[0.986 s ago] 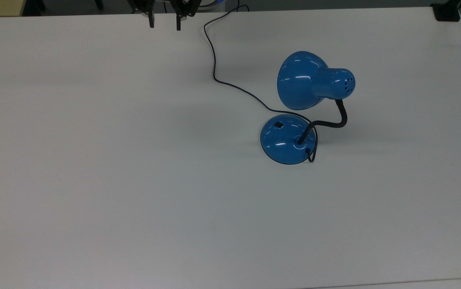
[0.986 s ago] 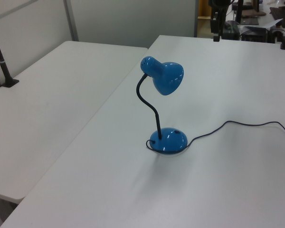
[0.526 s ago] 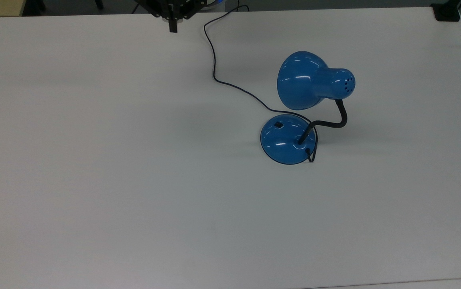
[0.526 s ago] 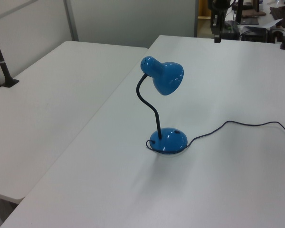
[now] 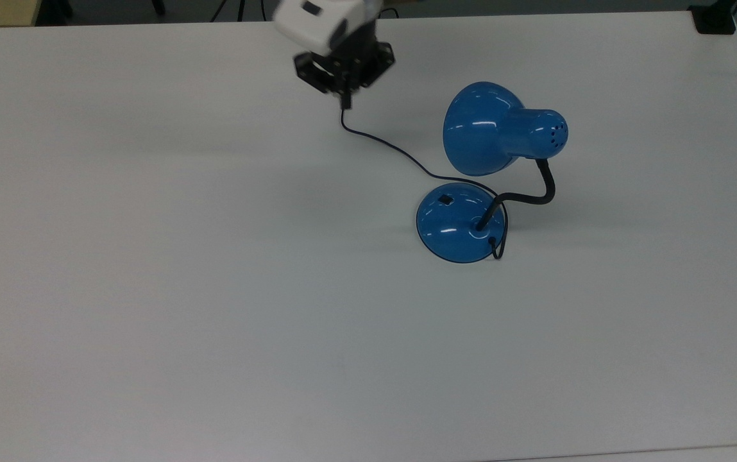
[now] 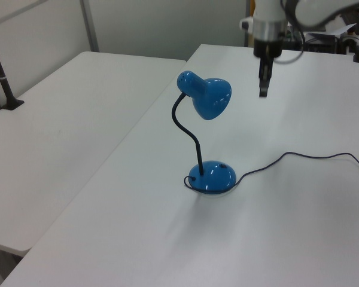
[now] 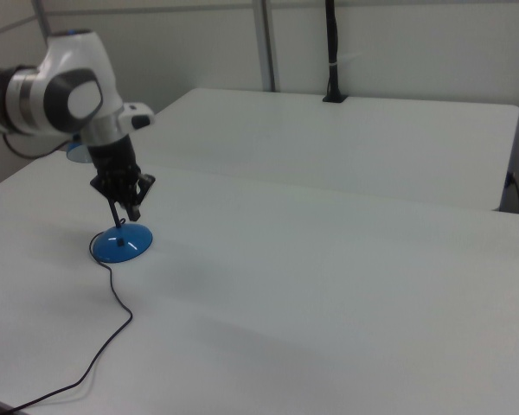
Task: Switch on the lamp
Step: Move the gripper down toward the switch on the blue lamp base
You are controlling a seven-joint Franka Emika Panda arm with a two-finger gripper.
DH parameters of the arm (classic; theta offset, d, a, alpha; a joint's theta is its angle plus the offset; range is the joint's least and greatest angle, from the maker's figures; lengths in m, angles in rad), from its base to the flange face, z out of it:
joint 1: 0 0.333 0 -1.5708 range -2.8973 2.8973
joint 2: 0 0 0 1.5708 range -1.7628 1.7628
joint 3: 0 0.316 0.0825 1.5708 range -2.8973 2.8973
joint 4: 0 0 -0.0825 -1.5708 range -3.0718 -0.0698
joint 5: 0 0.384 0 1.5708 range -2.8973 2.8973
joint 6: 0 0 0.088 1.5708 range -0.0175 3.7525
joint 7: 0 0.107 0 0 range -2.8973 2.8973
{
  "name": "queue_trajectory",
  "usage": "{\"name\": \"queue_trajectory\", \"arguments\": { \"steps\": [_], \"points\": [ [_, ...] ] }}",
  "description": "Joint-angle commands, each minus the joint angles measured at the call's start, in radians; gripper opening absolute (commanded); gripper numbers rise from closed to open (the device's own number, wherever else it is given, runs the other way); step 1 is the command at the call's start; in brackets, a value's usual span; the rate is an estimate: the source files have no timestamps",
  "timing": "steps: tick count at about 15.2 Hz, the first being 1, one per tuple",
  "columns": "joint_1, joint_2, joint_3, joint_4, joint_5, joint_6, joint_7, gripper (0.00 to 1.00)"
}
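A glossy blue desk lamp (image 5: 496,141) with a dome shade, a black bendy neck (image 5: 528,192) and a round domed base (image 5: 461,222) stands on a plain white table (image 5: 182,289), right of centre in the top view. The shade sits at about 1 o'clock from the base in the top view. A small black switch (image 5: 446,199) sits on the base at about 10 o'clock from where the neck enters. A thin dark cord (image 5: 394,151) runs from the base toward 11 o'clock, across the table. The black two-finger gripper (image 5: 345,99) on the white robot arm (image 5: 320,22) hangs above the cord, at about 10 o'clock from the shade and well apart from the switch. Its fingers are pressed together on nothing, pointing down at the table (image 6: 263,91)
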Motion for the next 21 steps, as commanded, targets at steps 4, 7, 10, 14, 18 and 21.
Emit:
{"name": "queue_trajectory", "arguments": {
  "steps": [4, 7, 10, 14, 18, 21],
  "points": [
    [0.119, 0.045, -0.011, -0.224, 0.056, 0.413, -0.275, 0.00],
    [0.134, 0.121, -0.008, -0.220, 0.132, 0.598, -0.346, 0.00],
    [0.131, 0.190, 0.037, -0.203, 0.132, 0.737, -0.377, 0.00],
    [0.126, 0.234, 0.072, -0.189, 0.132, 0.819, -0.387, 0.00],
    [0.122, 0.257, 0.086, -0.180, 0.132, 0.848, -0.383, 0.00],
    [0.117, 0.257, 0.086, -0.180, 0.132, 0.847, -0.381, 0.00]
  ]
}}
